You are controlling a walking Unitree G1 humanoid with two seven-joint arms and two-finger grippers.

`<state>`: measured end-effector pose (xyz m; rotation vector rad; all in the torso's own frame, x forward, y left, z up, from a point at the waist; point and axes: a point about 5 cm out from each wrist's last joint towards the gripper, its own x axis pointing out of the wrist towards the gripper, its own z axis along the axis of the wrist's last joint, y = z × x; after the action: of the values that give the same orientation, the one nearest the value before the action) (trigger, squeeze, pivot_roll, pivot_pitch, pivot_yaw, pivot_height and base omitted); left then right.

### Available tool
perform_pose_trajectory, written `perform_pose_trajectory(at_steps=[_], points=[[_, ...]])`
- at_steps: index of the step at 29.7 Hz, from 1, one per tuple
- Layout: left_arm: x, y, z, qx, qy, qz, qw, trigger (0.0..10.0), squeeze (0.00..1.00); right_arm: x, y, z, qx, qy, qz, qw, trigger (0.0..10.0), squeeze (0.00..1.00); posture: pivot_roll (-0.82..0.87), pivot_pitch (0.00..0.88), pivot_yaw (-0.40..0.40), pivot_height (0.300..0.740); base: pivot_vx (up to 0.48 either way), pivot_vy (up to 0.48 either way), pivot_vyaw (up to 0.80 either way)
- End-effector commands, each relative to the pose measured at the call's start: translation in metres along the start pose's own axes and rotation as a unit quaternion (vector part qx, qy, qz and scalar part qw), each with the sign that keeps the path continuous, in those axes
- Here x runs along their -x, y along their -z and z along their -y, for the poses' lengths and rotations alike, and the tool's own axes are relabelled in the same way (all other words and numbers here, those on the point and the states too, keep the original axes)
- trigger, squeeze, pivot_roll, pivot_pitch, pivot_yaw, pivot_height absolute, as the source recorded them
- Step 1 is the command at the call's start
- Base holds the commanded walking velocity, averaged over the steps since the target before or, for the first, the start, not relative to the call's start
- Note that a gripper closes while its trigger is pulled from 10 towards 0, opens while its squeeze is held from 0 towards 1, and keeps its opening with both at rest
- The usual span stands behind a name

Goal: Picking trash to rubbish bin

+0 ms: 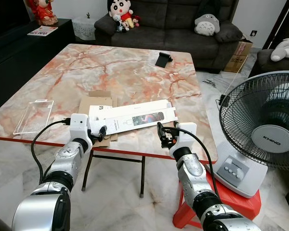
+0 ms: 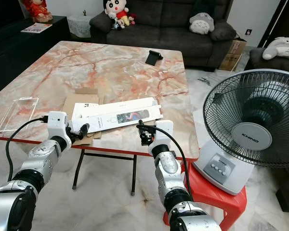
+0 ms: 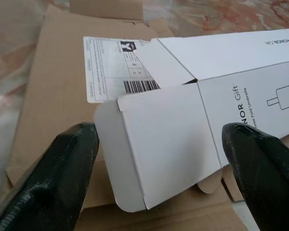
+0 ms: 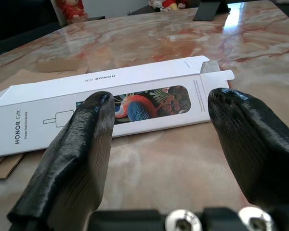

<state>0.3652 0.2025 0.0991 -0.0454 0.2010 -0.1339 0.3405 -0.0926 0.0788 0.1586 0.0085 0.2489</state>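
Room: living room with one dark sofa [image 1: 173, 21] behind one marble-patterned table [image 1: 120, 67] edged in red.
White box [image 1: 132, 118]: one long flat carton near the table's front edge, lying on its side, end flaps open; contents cannot be seen. Printed "HONOR Gift" and "Three Fold Umbrella", with a flamingo picture on the face.
Brown cardboard [image 1: 89, 103]: one flattened piece under the left end of the white box, touching it.
Shipping label [image 3: 118, 67]: one white sheet with a barcode, lying on the cardboard; small print unreadable.
Clear plastic tray [image 1: 33, 115]: one, on the table's left part, well apart from the box.
Black stand [image 1: 162, 59]: one small object on the far side of the table.
Fan [image 1: 265, 120]: one, badge reads "KHIND", standing on a red stool [image 1: 231, 204] to the right of the table.
Left gripper [image 1: 98, 132]: fingers spread, one on each side of the box's open end flap, not touching it.
Right gripper [image 1: 163, 134]: fingers spread, at the table's front edge, just short of the box's right end.
Sofa items: several plush toys; exact count unclear.
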Motion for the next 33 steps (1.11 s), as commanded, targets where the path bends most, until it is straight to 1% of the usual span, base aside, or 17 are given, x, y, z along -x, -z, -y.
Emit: perform_pose_trajectory(at_steps=[1,5,7,10,12,15,26,29,33], points=[[0.000,0.004,0.002,0.017,0.003,-0.009,1.000,10.0,0.00,0.000,0.000,0.001,0.001,0.001,-0.001,1.000,10.0,0.00,-0.03,0.005,-0.050,0.740,0.000,0.000,0.00],[0.000,0.001,-0.001,0.029,-0.005,0.000,1.000,10.0,0.00,0.000,0.000,0.001,0.002,0.001,-0.002,1.000,10.0,0.00,-0.03,0.005,-0.050,0.740,0.000,0.000,0.00],[-0.001,-0.007,-0.006,0.041,-0.019,0.020,0.999,10.0,0.00,0.001,0.000,0.002,0.001,0.001,-0.001,1.000,10.0,0.00,-0.04,0.007,-0.050,0.740,0.000,0.000,0.00],[-0.002,-0.016,-0.008,0.038,-0.024,0.038,0.998,10.0,0.00,0.001,0.000,0.002,0.001,0.002,0.000,1.000,10.0,0.00,-0.04,0.007,-0.050,0.740,0.000,0.000,0.00],[-0.004,-0.029,-0.010,0.041,-0.024,0.060,0.997,10.0,0.00,0.001,0.000,0.002,0.001,0.001,-0.001,1.000,10.0,0.00,-0.04,0.008,-0.051,0.740,0.000,0.000,0.00],[-0.005,-0.033,-0.012,0.045,-0.024,0.062,0.997,10.0,0.00,0.001,0.001,0.002,0.001,0.001,-0.002,1.000,10.0,0.00,-0.04,0.008,-0.051,0.740,0.000,0.000,0.00],[-0.007,-0.035,-0.011,0.053,-0.023,0.051,0.997,10.0,0.00,0.004,0.002,0.005,0.004,0.003,0.000,1.000,10.0,0.00,-0.06,0.022,-0.051,0.740,0.000,0.000,0.00],[-0.009,-0.034,-0.010,0.052,-0.025,0.039,0.998,10.0,0.00,0.008,0.005,0.007,0.006,0.006,-0.001,1.000,10.0,0.00,-0.09,0.035,-0.051,0.740,0.000,0.000,0.00],[-0.010,-0.037,-0.008,0.054,-0.023,0.037,0.998,10.0,0.00,0.010,0.007,0.009,0.008,0.008,-0.001,1.000,10.0,0.00,-0.10,0.046,-0.054,0.740,0.000,0.000,0.00]])
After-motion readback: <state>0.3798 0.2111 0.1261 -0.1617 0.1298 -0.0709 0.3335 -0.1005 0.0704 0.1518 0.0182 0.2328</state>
